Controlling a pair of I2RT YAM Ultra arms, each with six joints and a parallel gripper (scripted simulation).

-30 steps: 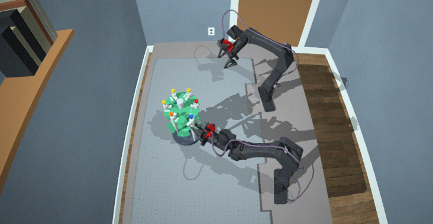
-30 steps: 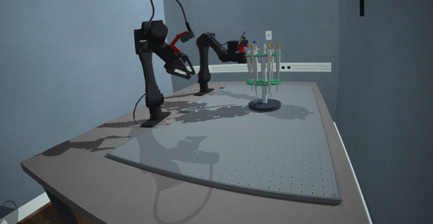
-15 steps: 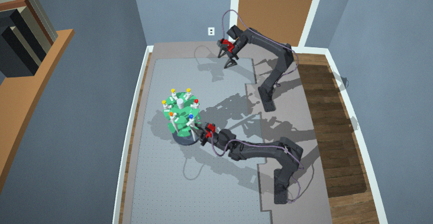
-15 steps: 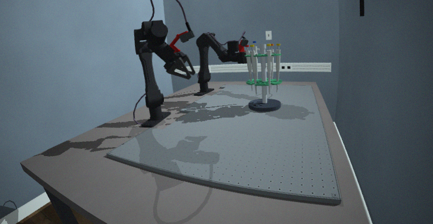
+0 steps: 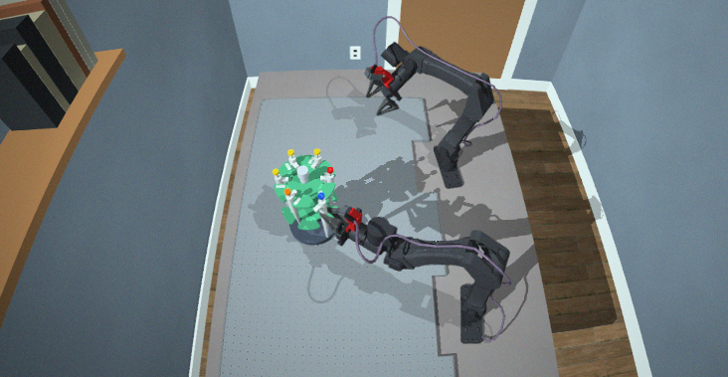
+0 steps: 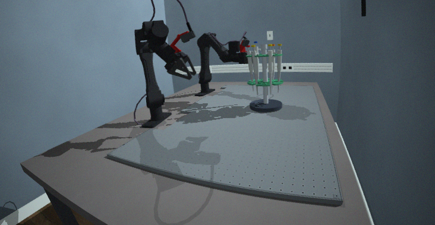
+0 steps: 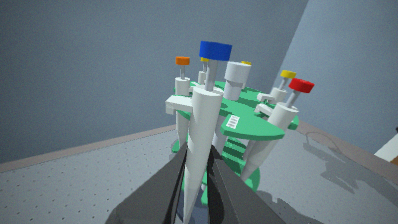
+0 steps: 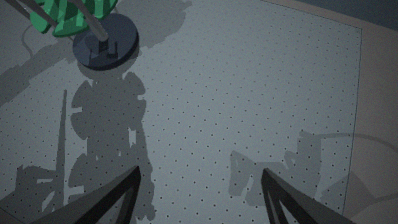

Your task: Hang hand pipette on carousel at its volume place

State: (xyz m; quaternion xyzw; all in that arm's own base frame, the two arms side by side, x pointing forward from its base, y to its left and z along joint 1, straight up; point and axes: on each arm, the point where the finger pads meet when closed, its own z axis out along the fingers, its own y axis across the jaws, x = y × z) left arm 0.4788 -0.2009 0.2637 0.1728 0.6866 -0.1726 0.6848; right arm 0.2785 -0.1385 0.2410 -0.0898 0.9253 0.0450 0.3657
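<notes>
The blue-topped pipette stands nearly upright, gripped between the left fingers, at the near side of the green carousel. Beyond those fingers, other pipettes hang around it. The right fingers are wide apart above the counter, holding nothing.

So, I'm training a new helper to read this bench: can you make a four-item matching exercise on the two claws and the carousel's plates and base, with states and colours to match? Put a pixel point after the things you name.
1. left claw (image 5: 326, 217) (image 6: 246, 60) (image 7: 196, 149)
2. right claw (image 5: 372, 104) (image 6: 192, 75) (image 8: 201, 170)
3. carousel's plates (image 5: 323, 189) (image 6: 263, 84) (image 7: 255, 127) (image 8: 75, 27)
4. carousel's base (image 5: 307, 237) (image 6: 265, 105) (image 8: 120, 45)

A. dark and round
B. open, away from the carousel
C. green
D. shut on the blue-topped pipette (image 5: 325, 228) (image 6: 255, 42) (image 7: 202, 115)

Pairs: 1-D, 2-B, 3-C, 4-A
</notes>
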